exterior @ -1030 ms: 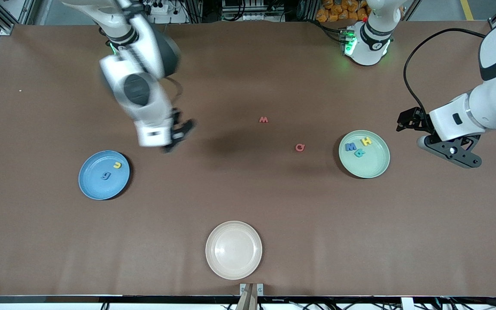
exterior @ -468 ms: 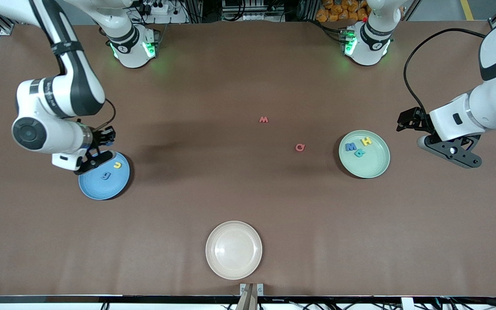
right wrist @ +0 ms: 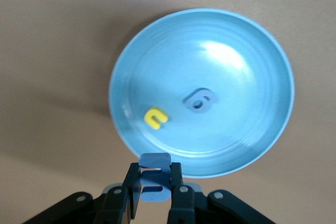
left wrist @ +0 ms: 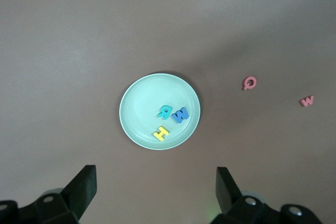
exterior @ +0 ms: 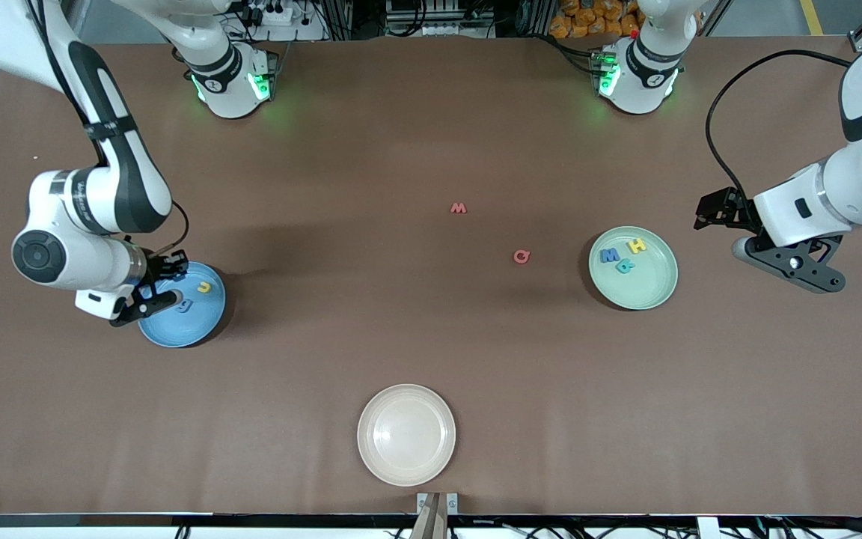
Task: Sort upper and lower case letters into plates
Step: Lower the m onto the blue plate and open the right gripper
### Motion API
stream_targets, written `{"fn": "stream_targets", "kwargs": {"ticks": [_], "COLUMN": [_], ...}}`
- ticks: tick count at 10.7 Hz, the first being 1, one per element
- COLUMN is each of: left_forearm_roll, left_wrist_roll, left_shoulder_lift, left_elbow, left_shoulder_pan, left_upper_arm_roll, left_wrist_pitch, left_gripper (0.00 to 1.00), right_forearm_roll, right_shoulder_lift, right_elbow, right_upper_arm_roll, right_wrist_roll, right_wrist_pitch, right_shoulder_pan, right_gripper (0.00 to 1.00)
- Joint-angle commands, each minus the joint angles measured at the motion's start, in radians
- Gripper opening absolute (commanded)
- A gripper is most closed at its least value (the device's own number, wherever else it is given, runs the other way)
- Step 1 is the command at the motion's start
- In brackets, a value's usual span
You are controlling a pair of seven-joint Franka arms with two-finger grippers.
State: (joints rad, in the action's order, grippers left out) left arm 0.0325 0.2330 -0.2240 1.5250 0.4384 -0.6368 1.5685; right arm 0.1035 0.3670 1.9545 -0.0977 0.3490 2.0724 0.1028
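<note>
Readable letter shapes only: yellow H (exterior: 637,245), blue M (exterior: 610,256) on mint green plate (exterior: 652,293); yellow u (exterior: 204,287) on blue plate (exterior: 184,329); red w (exterior: 459,208) on bare table (exterior: 431,352). No printed labels legible.

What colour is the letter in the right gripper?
Blue letter, pinched in the right gripper; right wrist view shows it best.

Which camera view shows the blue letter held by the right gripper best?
The right wrist view: the blue letter sits large between the right gripper fingers, over the blue plate rim. The front view shows that gripper at the plate, but the letter is hidden there. The left wrist view does not show it.
</note>
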Motion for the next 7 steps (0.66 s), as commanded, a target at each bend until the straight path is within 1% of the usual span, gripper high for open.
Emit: {"fn": "stream_targets", "kwargs": {"ticks": [1, 3, 6, 7], "left_forearm_roll": [-0.014, -0.014, -0.013, 0.0], "left_wrist_roll": [0.014, 0.012, 0.014, 0.034], "left_shoulder_lift": [0.017, 0.017, 0.017, 0.017], "left_elbow": [0.001, 0.001, 0.0, 0.0], "left_shoulder_pan": [0.009, 0.009, 0.009, 0.009], "left_upper_arm_roll": [-0.001, -0.003, -0.001, -0.001], "left_wrist_pitch": [-0.011, -0.011, -0.011, -0.011], "left_gripper": [1.0, 1.0, 1.0, 1.0], "right_forearm_roll": [0.022, 0.022, 0.021, 0.021], "right_shoulder_lift": [0.035, 0.061, 0.066, 0.076], "right_elbow": [-0.009, -0.009, -0.009, -0.011], "right_upper_arm_roll": [0.004, 0.009, 0.01, 0.01], "right_wrist_roll": [0.037, 0.085, 0.085, 0.085], "right_wrist_pitch": [0.066, 0.135, 0.234, 0.241], "right_shoulder_pan": [0.011, 0.006, 0.005, -0.003], "right_gripper": [0.0, 0.0, 0.0, 0.01]}}
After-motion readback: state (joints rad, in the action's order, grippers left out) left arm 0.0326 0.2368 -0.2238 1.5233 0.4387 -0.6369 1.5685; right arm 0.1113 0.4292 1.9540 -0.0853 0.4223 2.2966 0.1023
